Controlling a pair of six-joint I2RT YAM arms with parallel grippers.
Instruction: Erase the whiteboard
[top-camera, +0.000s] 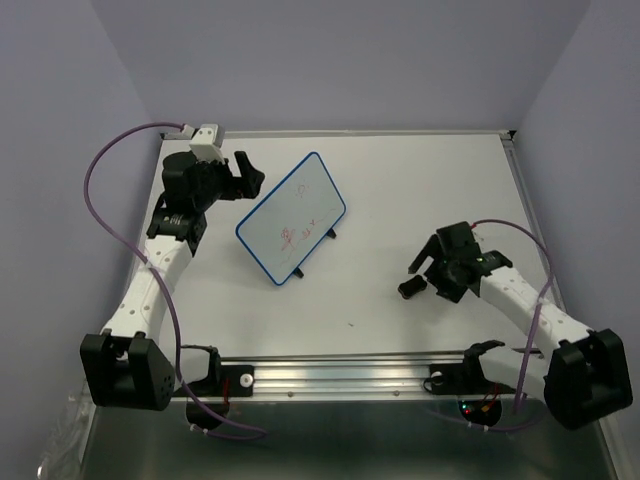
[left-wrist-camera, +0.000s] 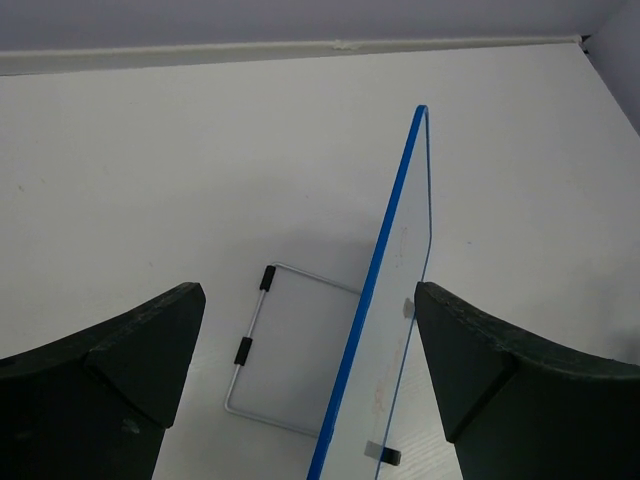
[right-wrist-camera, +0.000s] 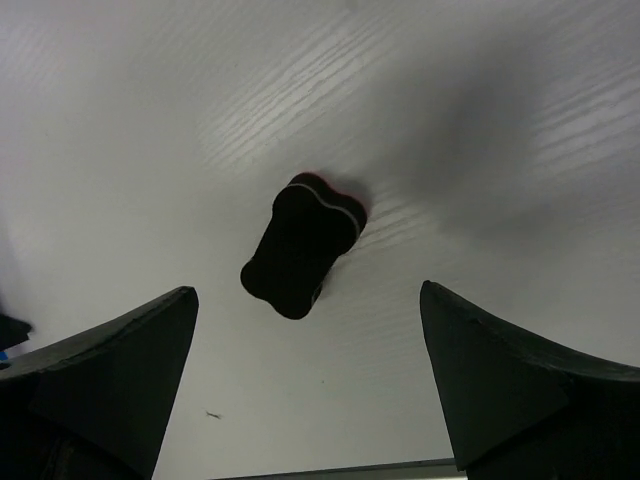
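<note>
Spread wide and holding nothing, the left gripper (top-camera: 245, 175) hangs just beside the far left corner of the whiteboard (top-camera: 290, 220). From its wrist camera the board's blue rim runs up between the two dark fingers (left-wrist-camera: 130, 360), touching neither. The whiteboard stands tilted near the middle of the table (top-camera: 400, 180), propped on small black feet, its face turned towards the arms. A bent wire stand (left-wrist-camera: 255, 345) with two black sleeves lies flat behind it.

Red marker scribbles (top-camera: 290, 237) sit low on the board's face, with a fainter mark higher up. I cannot read either as words, and I can make out no brand or label.

Well to the right of the whiteboard, the right gripper (top-camera: 432, 275) also has its fingers apart. It hovers over a small black eraser block (top-camera: 411, 288) with a red edge, which lies on the table, clear of both fingers (right-wrist-camera: 120, 370).

A purple cable (top-camera: 100, 170) loops out to the left of the whiteboard, along the left arm. Nothing lies between the eraser and the board.
</note>
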